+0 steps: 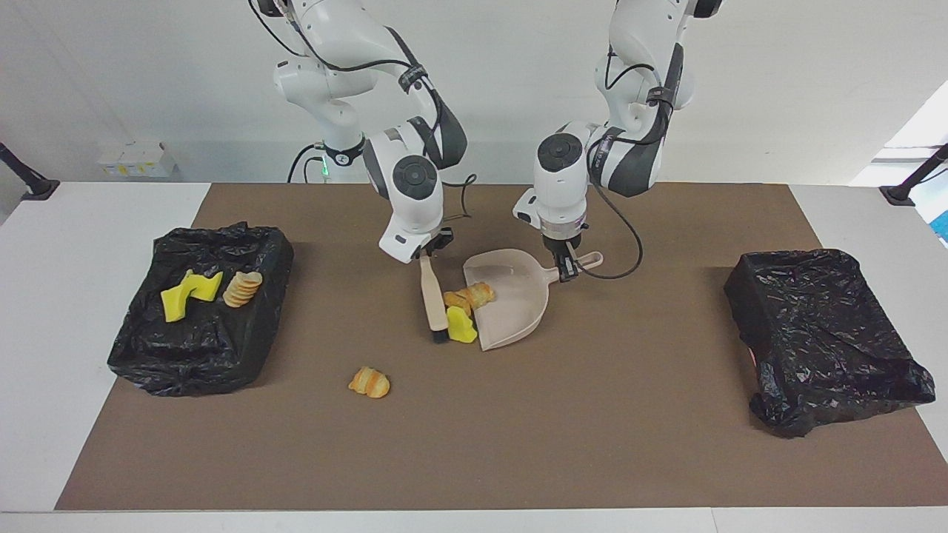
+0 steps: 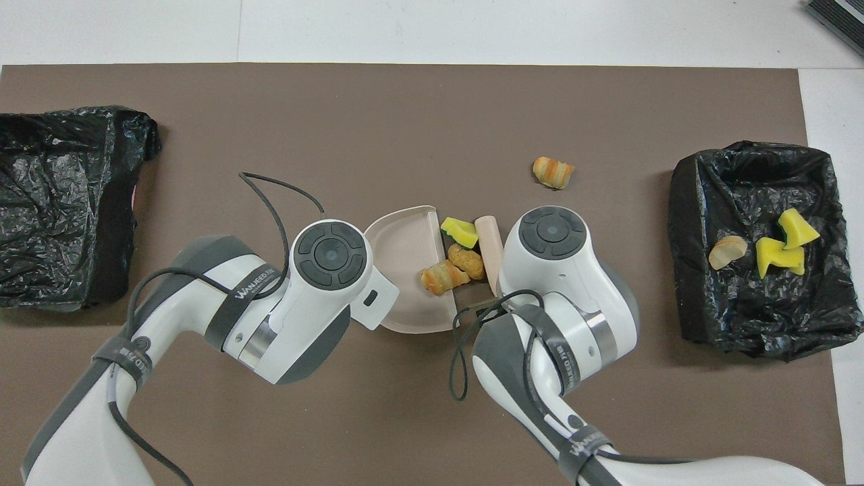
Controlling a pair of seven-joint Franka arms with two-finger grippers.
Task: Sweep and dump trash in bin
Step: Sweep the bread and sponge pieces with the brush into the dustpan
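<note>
Brown matting covers the white bench (image 1: 59,296), and at its middle three scraps of the trash, a yellow sponge bit (image 1: 461,326) and two golden-brown striped pastry pieces (image 1: 469,296), sit bunched at the mouth of the beige plastic dustpan (image 1: 511,296), one pastry already on its floor. A beige-handled, black-bristled brush (image 1: 432,300) presses them from the right arm's side, the right gripper's (image 1: 429,255) fingers clamped on its handle. The left gripper (image 1: 569,266) has its fingers closed on the dustpan's handle. Another pastry scrap (image 1: 369,382) lies farther from the robots, alone. Three scraps rest in the black-lined bin (image 1: 200,311) at the right arm's end; a second black-lined bin (image 1: 822,333) stands at the left arm's end. The sweep looks half done; next the brush should probably push on until the scraps are well inside.
</note>
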